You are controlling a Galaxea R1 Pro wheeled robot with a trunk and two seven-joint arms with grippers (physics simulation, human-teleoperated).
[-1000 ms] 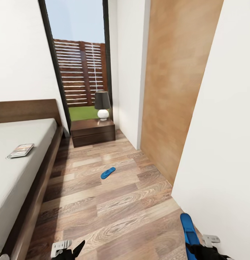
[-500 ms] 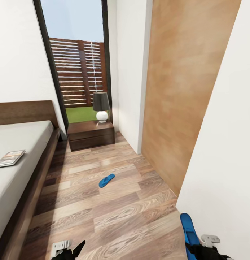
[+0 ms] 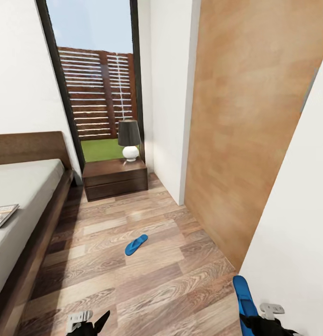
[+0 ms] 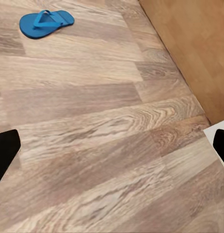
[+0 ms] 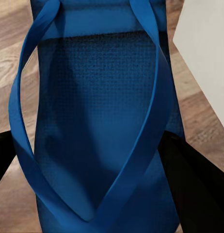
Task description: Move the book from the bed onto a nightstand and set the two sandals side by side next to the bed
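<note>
On bed (image 3: 35, 186), book (image 3: 3, 214), lettering unreadable

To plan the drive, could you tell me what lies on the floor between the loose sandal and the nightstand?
In the head view, only bare wood-plank floor lies between the loose sandal and the nightstand.
</note>
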